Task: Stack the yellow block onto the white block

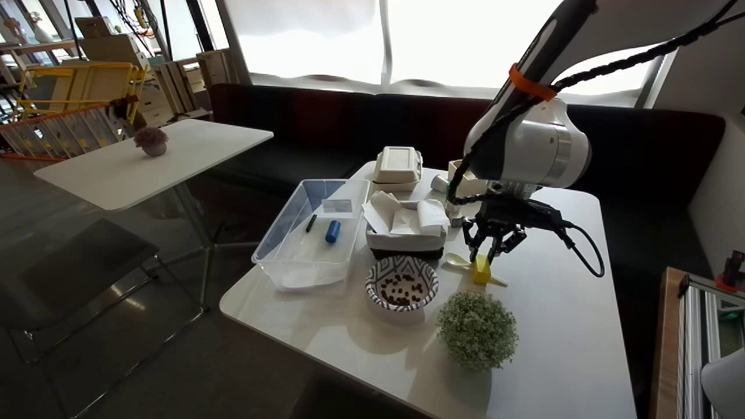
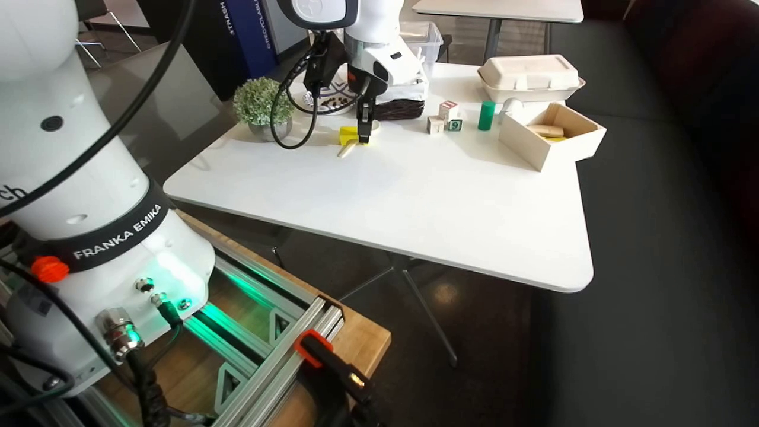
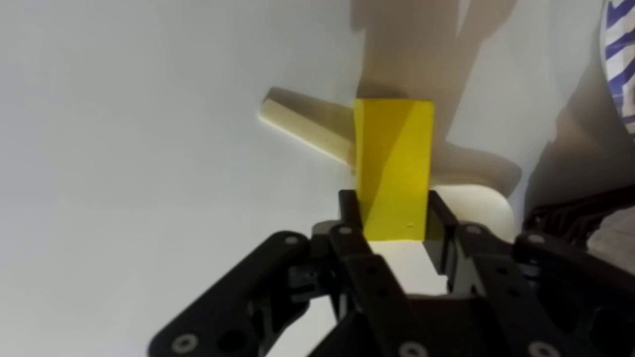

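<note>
Grasp made: the gripper (image 3: 392,208) clasps the yellow block (image 3: 394,161) near the plant (image 1: 477,330), stacking seemingly still ahead (I can't pick out the white block)!

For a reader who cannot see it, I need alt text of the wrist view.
A black robot gripper holds a yellow block by its sides over a white table. A pale spoon, its middle hidden by the block, shows on both sides. A patterned bowl is cut off at upper right.
</note>
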